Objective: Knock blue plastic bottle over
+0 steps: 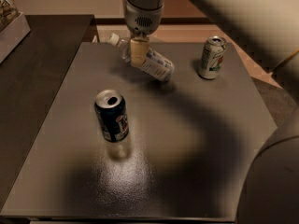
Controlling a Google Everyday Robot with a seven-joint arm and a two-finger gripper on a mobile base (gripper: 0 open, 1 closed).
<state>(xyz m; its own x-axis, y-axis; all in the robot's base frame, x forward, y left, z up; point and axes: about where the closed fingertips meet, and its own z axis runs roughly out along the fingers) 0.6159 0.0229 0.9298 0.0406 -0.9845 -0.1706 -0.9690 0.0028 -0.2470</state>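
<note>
The blue plastic bottle (156, 65) is tipped far over near the far edge of the dark table (187, 139). Its white cap (113, 38) points to the far left and its labelled body points to the near right. I cannot tell whether it rests flat on the table. My gripper (138, 52) hangs down from the grey wrist (142, 13) and covers the bottle's middle, touching or right in front of it.
A dark blue soda can (112, 115) stands upright left of the table's centre. A green-and-white soda can (212, 57) stands upright at the far right, near the bottle's base. My arm (243, 17) crosses the top right. A darker surface (37, 78) lies to the left.
</note>
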